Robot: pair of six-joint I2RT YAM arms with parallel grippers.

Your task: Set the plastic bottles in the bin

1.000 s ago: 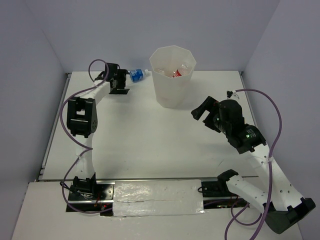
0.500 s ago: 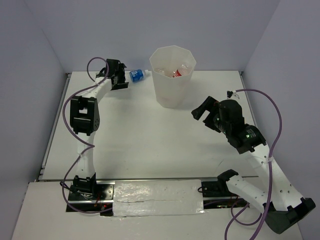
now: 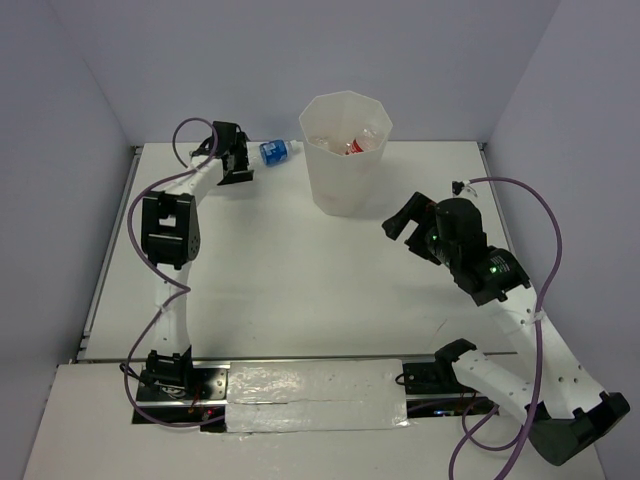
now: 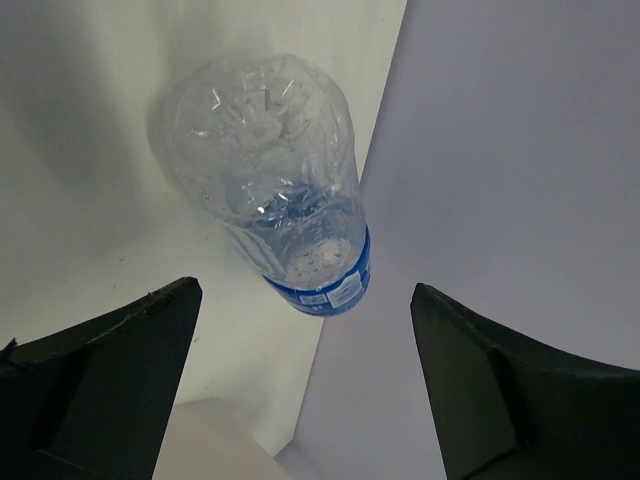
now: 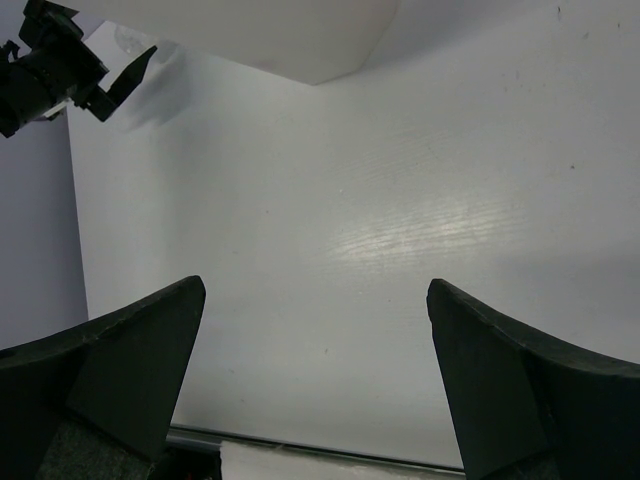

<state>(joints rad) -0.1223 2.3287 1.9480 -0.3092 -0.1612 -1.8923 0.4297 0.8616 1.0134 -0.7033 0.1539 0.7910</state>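
A clear bottle with a blue label (image 3: 274, 152) lies on the table at the back edge, left of the bin (image 3: 345, 190). The bin is tall, white and faceted, and holds several bottles, one with a red label (image 3: 352, 147). My left gripper (image 3: 243, 160) is open just left of the blue-label bottle. In the left wrist view the bottle (image 4: 270, 180) lies ahead, its label end level with the wide-apart fingertips (image 4: 175, 310), untouched. My right gripper (image 3: 405, 222) is open and empty, right of the bin over bare table (image 5: 315, 290).
The back wall runs right behind the bottle (image 4: 500, 150). The bin's base (image 5: 250, 30) shows at the top of the right wrist view, with the left gripper (image 5: 60, 70) at far left. A taped strip (image 3: 315, 395) lies between the arm bases.
My left gripper has moved toward the back edge and turned toward the blue-label bottle. The bottle and the right arm have barely moved.
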